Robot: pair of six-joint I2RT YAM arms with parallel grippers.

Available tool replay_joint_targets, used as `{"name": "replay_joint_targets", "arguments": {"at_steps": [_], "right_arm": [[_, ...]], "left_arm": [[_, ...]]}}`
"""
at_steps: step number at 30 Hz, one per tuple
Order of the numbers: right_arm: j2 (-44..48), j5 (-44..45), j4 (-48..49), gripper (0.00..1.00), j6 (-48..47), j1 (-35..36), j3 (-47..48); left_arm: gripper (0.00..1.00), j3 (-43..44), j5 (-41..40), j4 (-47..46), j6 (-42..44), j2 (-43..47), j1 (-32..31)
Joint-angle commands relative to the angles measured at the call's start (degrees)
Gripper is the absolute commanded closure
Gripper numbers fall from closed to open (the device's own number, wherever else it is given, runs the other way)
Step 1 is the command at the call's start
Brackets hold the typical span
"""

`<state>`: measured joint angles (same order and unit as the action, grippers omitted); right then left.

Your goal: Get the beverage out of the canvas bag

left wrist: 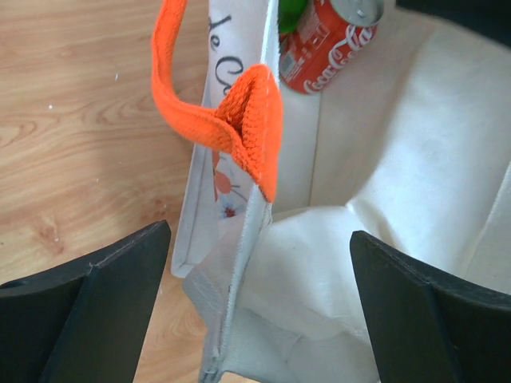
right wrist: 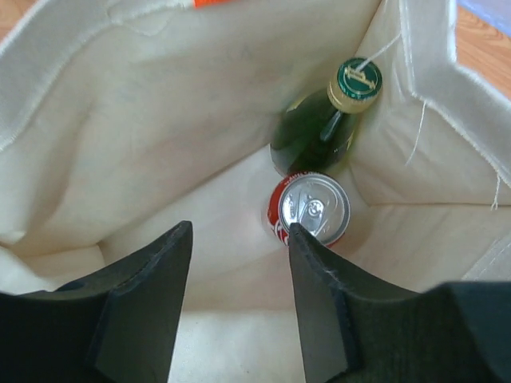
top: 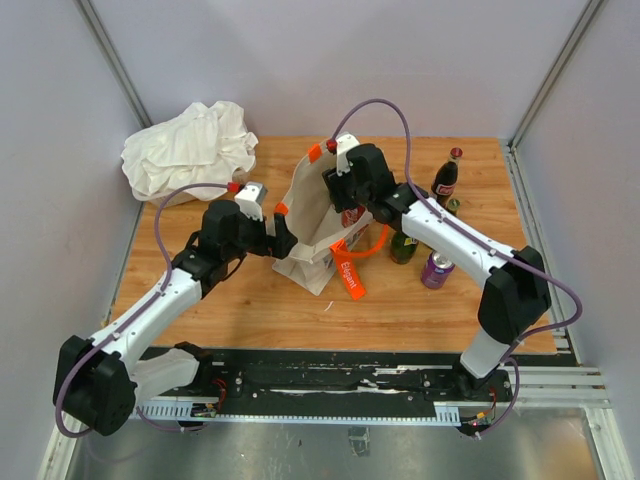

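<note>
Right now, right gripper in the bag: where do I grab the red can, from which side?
Grip the can across its upper side wall, coming down through the bag mouth. Its lid faces the opening, so probably only the top is reachable. Straddle it with the right gripper sideways in the wrist view: the bottle crowds its far side.

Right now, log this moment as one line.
left gripper open, straddling canvas bag rim by orange handle | right gripper open, inside bag near red can | green bottle beside can | nothing gripped yet
</note>
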<state>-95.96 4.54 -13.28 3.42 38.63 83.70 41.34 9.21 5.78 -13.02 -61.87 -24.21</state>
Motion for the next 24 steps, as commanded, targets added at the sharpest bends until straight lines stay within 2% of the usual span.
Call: {"name": "replay_joint_targets", "arguments": {"at_steps": [1,7,8,10,11,14,24], "right_arm": [[2.16,3.23,0.58,0.42,0.94,0.40,-2.63],[-0.01,9.06,-0.19,0.27,1.87,0.38,-4.29],[-0.35,9.61,-0.13,0.22,2.31,0.34,-4.53],[-1.13,11.30,0.17,0.05,3.05,0.34,-5.03],[-1.64,11.90,0.32,0.01,3.28,0.38,-5.13],[-3.29,12.94,0.57,0.02,3.77,0.26,-4.77],[-11.32,14.81,0.90,0.02,5.16,-1.19,-0.69]], "left_arm": [[0.00,0.24,2.06,-4.61,1.48,0.53,-0.23],[0.00,0.25,4.39,-6.03,1.77,-2.81,-0.25],[0.00,-0.04,4.67,-6.23,1.77,-3.20,-0.16],[0.00,-0.77,4.97,-6.64,1.89,-3.80,-0.23],[0.00,-1.04,4.94,-6.66,1.94,-4.03,-0.23],[0.01,-1.76,4.80,-6.50,1.94,-4.55,-0.23],[0.15,-3.40,5.05,-6.90,0.92,-6.02,-0.23]]}}
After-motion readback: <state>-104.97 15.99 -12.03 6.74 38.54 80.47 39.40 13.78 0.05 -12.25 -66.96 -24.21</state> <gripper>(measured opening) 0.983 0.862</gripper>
